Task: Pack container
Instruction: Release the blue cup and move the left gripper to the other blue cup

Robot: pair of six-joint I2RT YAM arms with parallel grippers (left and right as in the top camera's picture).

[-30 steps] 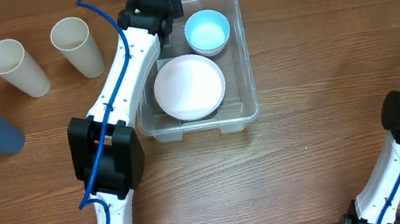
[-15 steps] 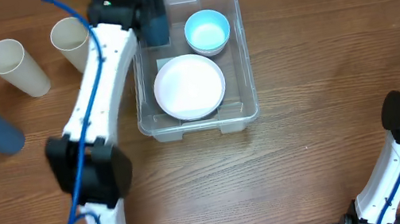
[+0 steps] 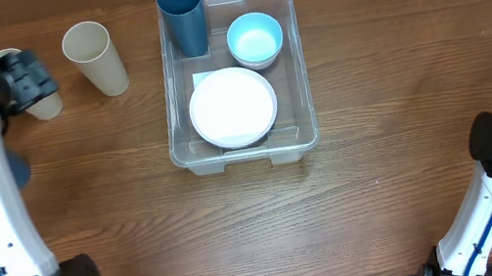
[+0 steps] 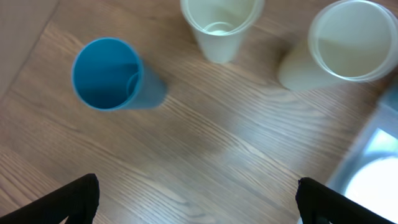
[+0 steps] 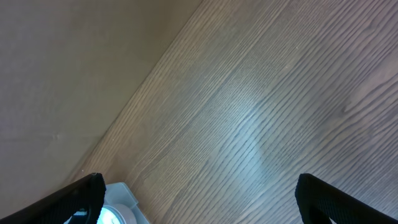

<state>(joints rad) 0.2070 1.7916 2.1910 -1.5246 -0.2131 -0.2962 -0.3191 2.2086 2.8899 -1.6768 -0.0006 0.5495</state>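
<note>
The clear container (image 3: pixel 296 80) is being shown centrally on the wooden table (image 3: pixel 378 157), a dark blue cup (image 3: pixel 182 14), light blue bowl (image 3: pixel 255 37) and white bowl (image 3: pixel 233 107) being housed inside. The left gripper (image 4: pixel 199 205) and right gripper (image 5: pixel 199 202) are being shown spread wide, empty.

Table (image 3: pixel 386 86): brown wood with a plain grain, one flat surface across the whole overhead view.
Middle, toward the far edge: container (image 3: pixel 302 79), clear plastic, sitting flat on the wood.
Left of the container: first cream cup (image 3: pixel 96 59), upright, mouth up, apart from the container's wall.
Further left: second cream cup (image 4: pixel 221 28), upright, near the first without touching it.
Leftmost: blue cup (image 4: pixel 109 74), upright, apart from both cream cups.
</note>
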